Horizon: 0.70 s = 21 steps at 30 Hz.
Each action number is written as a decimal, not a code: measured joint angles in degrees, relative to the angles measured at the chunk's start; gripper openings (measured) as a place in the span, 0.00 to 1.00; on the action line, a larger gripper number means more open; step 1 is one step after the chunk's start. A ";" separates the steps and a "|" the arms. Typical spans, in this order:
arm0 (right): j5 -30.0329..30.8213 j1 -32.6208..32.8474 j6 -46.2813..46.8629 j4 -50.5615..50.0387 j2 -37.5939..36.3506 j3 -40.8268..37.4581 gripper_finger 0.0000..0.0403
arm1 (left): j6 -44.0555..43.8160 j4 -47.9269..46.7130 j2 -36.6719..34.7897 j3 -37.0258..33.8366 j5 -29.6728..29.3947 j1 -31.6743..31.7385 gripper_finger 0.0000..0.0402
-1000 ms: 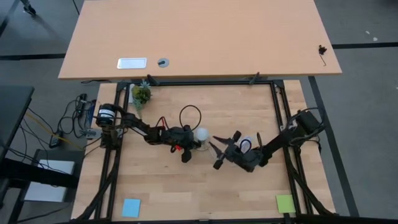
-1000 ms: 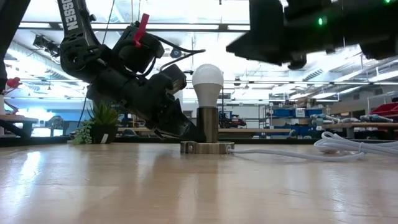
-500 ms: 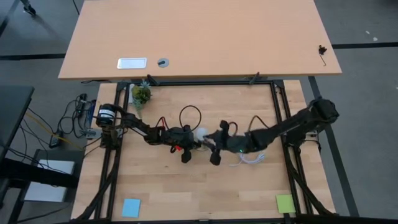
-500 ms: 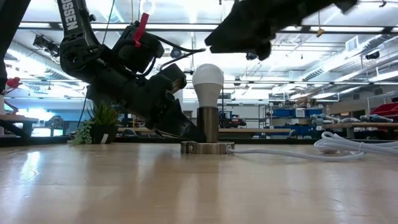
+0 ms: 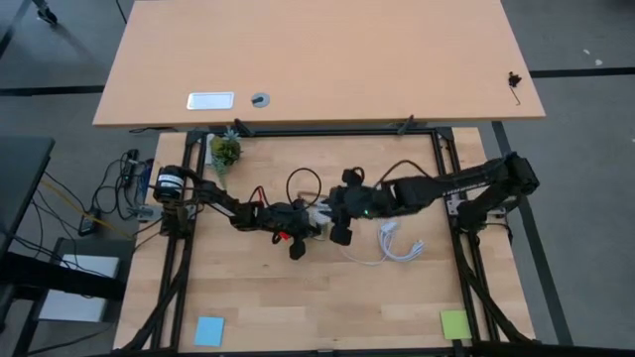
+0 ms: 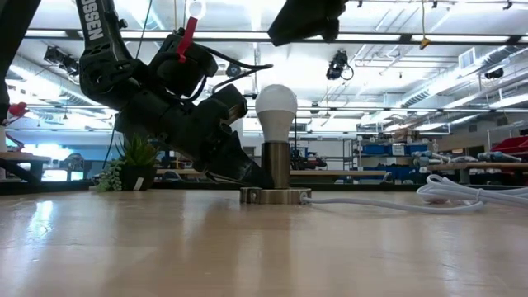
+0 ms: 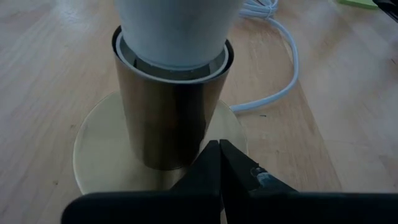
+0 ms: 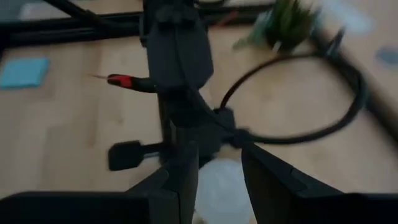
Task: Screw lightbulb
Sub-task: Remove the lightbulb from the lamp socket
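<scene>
The white lightbulb [image 6: 275,103] stands upright, its base in a metallic socket cylinder [image 6: 276,165] on a round disc [image 6: 275,195] that lies flat on the table. My left gripper [image 7: 219,152] is shut, with its tips on the disc beside the cylinder; it also shows in the high view [image 5: 310,224]. My right gripper [image 8: 217,180] is open above the bulb, its fingers well clear of the top of the bulb's head [image 8: 217,186]. In the low view the right gripper [image 6: 305,16] hangs clear over the bulb. My left gripper presses its shut fingertips [image 7: 211,163] on the disc's top face [image 7: 233,134], right beside the socket cylinder. The fingers slant down from the table's left side [image 6: 239,169]. The disc lies flat on the table.
A coiled white cable [image 5: 392,243] lies right of the socket and runs to the disc [image 6: 363,200]. A small potted plant [image 5: 225,151] stands at the far left corner. A blue note [image 5: 208,330] and a green note [image 5: 454,323] lie near the front edge.
My right gripper has swung toward the table's left and far side, from beside the cable to a place above the bulb. The cable coil it covered now shows. My left gripper, the bulb and the socket have kept still.
</scene>
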 joint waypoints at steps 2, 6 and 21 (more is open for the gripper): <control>-3.52 -1.61 4.09 -3.05 0.26 1.50 0.33 | 0.03 0.03 0.00 0.00 -0.01 0.00 0.00; -6.53 -3.18 6.16 -6.17 0.44 2.07 0.35 | 0.53 0.18 0.00 0.00 0.00 0.00 0.00; -6.45 -3.70 6.40 -7.01 6.54 2.06 0.74 | 1.10 0.35 0.00 0.00 0.04 0.00 0.00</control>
